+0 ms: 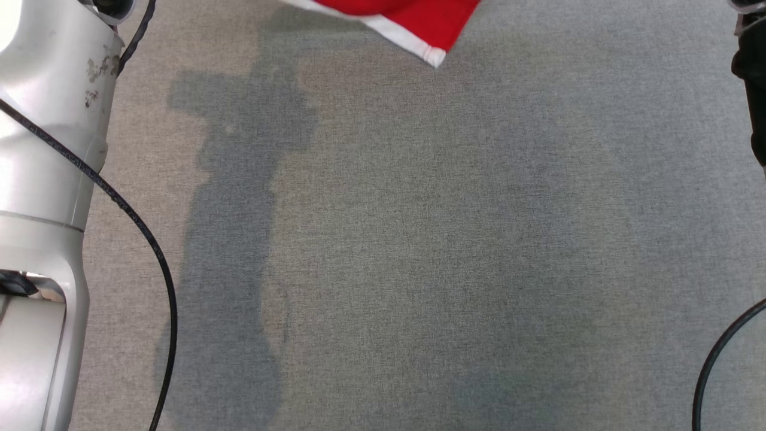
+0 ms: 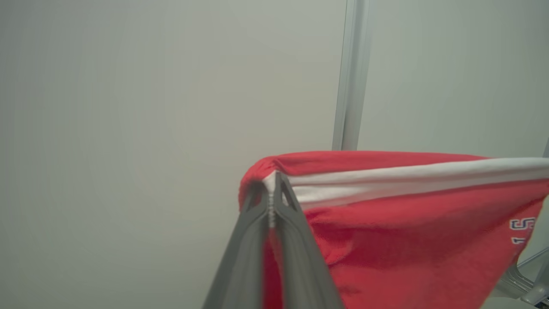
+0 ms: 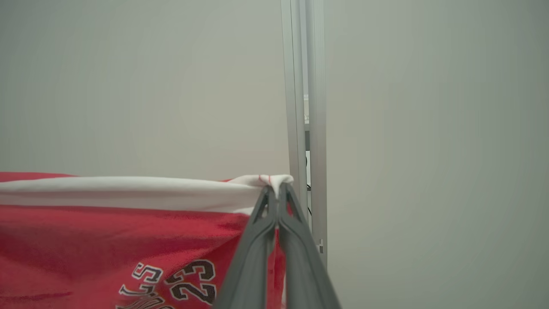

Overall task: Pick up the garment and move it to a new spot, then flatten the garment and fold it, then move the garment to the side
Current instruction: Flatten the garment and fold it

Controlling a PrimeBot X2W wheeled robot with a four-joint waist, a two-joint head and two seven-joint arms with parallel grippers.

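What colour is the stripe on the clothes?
White stripe on the red garment; best in right wrist view.

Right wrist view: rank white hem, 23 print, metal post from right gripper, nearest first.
1. White hem: pinched in the right gripper.
2. 23 print: lower left, on the red jersey.
3. Metal post: background, just right of the fingertips.

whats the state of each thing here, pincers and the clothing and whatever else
left pincer: shut on the white edge of the garment
right pincer: shut on the same white edge, at its other end
garment: held up, white edge pulled fairly straight between the two pincers, red cloth hanging below, not yet folded
cable: slack, curving down beside the left arm
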